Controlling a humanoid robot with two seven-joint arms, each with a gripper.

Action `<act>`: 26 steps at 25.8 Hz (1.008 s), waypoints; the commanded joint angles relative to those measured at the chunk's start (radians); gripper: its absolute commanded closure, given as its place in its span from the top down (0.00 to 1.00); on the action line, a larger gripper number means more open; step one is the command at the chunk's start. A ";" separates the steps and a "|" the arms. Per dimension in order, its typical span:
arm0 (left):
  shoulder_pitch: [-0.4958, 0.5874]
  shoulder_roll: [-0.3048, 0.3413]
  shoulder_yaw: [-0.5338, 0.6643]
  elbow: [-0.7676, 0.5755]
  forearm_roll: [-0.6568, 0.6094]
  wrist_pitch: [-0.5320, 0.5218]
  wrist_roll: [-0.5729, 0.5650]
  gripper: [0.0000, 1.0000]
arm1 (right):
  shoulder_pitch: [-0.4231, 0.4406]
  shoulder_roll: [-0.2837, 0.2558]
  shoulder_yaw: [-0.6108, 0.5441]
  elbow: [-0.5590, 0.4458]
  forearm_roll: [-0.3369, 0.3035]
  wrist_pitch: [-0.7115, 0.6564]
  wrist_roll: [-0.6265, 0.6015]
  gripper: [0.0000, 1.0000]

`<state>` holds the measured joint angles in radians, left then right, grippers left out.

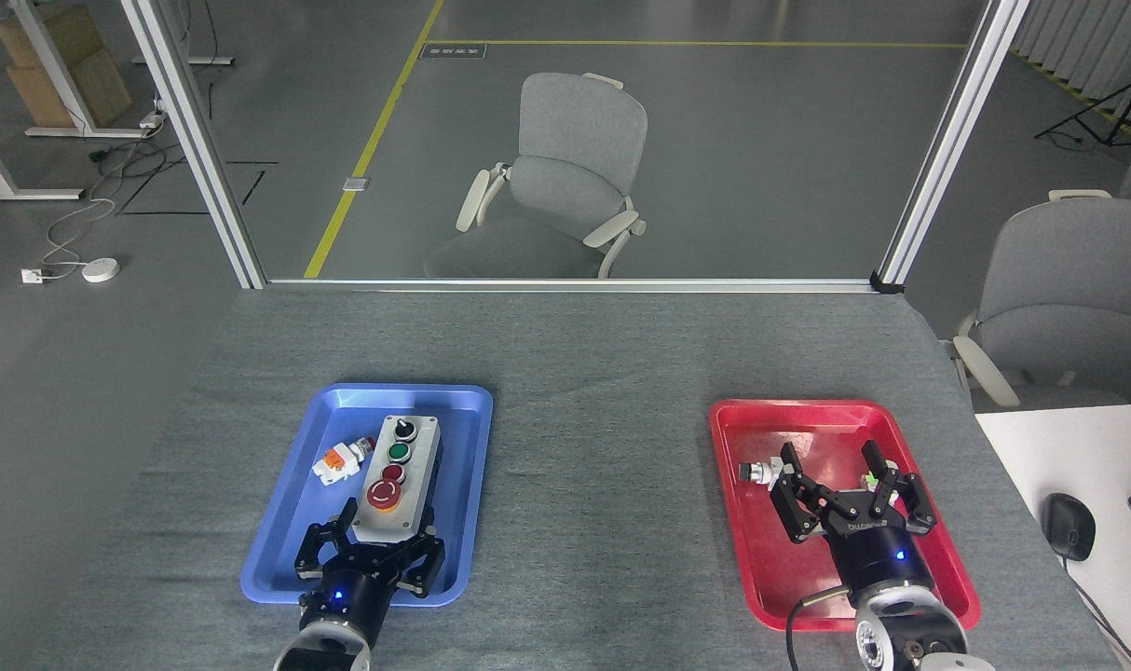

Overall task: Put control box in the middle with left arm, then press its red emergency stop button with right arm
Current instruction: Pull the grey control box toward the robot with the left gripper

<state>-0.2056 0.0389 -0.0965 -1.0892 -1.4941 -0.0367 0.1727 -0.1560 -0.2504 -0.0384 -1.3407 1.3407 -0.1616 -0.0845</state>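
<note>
The control box (401,471), light grey with a black base, lies lengthwise in the blue tray (463,438). Its row runs from a black knob at the far end to the large red emergency stop button (383,495) at the near end. My left gripper (387,529) is open at the box's near end, one finger on each side of it. My right gripper (832,467) hangs open over the red tray (812,419), with nothing between its fingers. The middle (603,485) is bare grey felt between the two trays.
A small white-and-orange push-button part (337,461) lies in the blue tray left of the box. A small silver-and-black part (757,472) and a green-bodied part (869,481) lie in the red tray by my right gripper. A white table with a black mouse (1068,526) is at the right.
</note>
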 commanded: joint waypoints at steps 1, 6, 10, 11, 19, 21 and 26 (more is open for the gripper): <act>-0.021 -0.001 -0.003 0.043 0.002 0.000 0.011 0.99 | 0.000 -0.001 -0.001 0.000 0.000 -0.006 0.002 0.99; -0.049 -0.004 -0.003 0.117 0.003 0.000 0.040 0.99 | 0.000 -0.001 -0.001 0.000 0.000 -0.007 0.002 0.99; -0.066 -0.005 0.000 0.173 0.011 -0.003 0.048 0.99 | 0.000 0.003 -0.001 0.000 0.000 -0.006 0.002 0.99; -0.071 -0.007 0.000 0.178 0.011 -0.003 0.053 0.99 | 0.000 0.003 -0.001 0.000 0.000 -0.006 0.002 0.99; -0.107 -0.014 0.006 0.270 0.018 -0.003 0.110 0.90 | 0.000 0.005 -0.003 0.000 0.000 -0.004 0.002 0.99; -0.107 -0.014 0.006 0.272 0.018 -0.005 0.128 0.79 | 0.000 0.005 -0.003 0.000 0.000 -0.006 0.002 0.99; -0.107 -0.013 0.008 0.270 0.020 -0.015 0.171 0.37 | 0.000 0.003 -0.003 0.000 0.000 -0.002 0.002 0.99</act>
<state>-0.3119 0.0246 -0.0894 -0.8217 -1.4758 -0.0446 0.3087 -0.1565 -0.2456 -0.0413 -1.3408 1.3407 -0.1655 -0.0824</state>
